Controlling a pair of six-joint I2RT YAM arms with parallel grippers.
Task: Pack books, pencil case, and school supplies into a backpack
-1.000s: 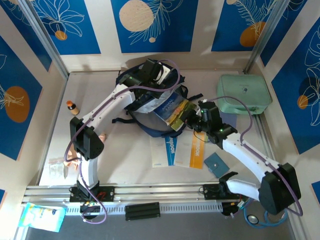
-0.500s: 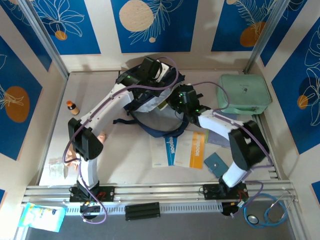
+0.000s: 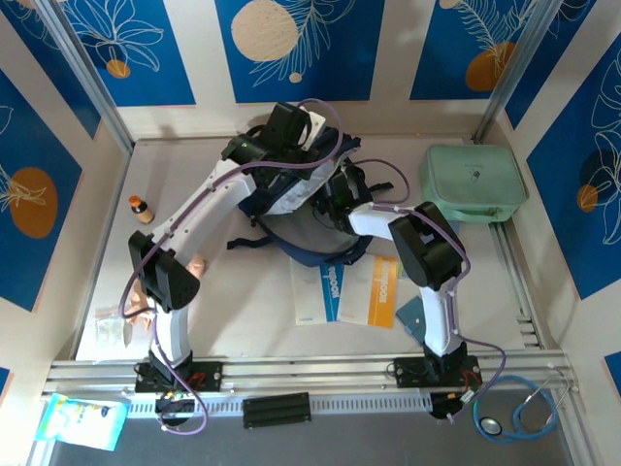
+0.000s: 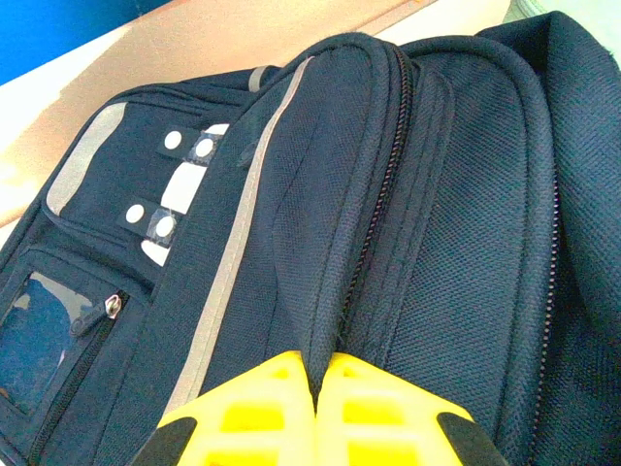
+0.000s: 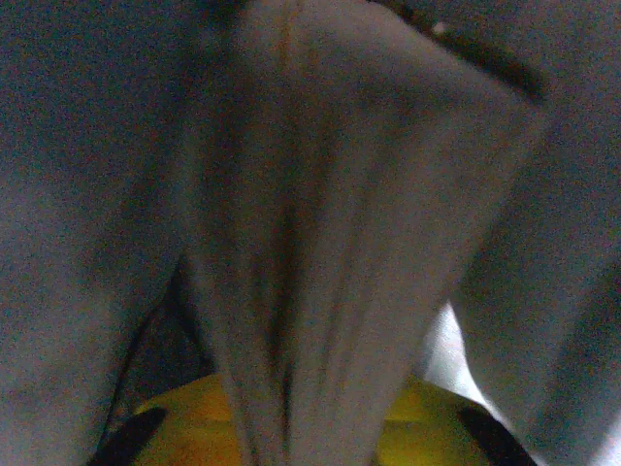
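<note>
The navy backpack (image 3: pixel 291 245) lies at the table's back centre, with its grey stripe and pocket patches (image 4: pixel 184 184) facing the left wrist camera. My left gripper (image 3: pixel 288 131) (image 4: pixel 320 374) is shut on a fold of the backpack's fabric beside a zipper and holds it up. My right gripper (image 3: pixel 335 192) (image 5: pixel 310 432) is inside the backpack's mouth, shut on a thin pale book (image 5: pixel 320 243) seen edge-on in the dark; its cover is hidden. The blue-banded book (image 3: pixel 315 291) and the orange-banded book (image 3: pixel 374 291) lie side by side in front of the backpack. The teal booklet (image 3: pixel 409 313) lies partly behind my right arm.
A mint-green case (image 3: pixel 473 183) sits at the back right. An orange-capped bottle (image 3: pixel 141 208) stands at the left. Small flat items (image 3: pixel 116 325) lie near the left arm's base. Metal frame posts line the table's sides.
My right arm has swung left and folded back, carrying the green-cover book from above the backpack's right edge down into its opening. The left gripper has kept its hold, lifting the fabric slightly.
</note>
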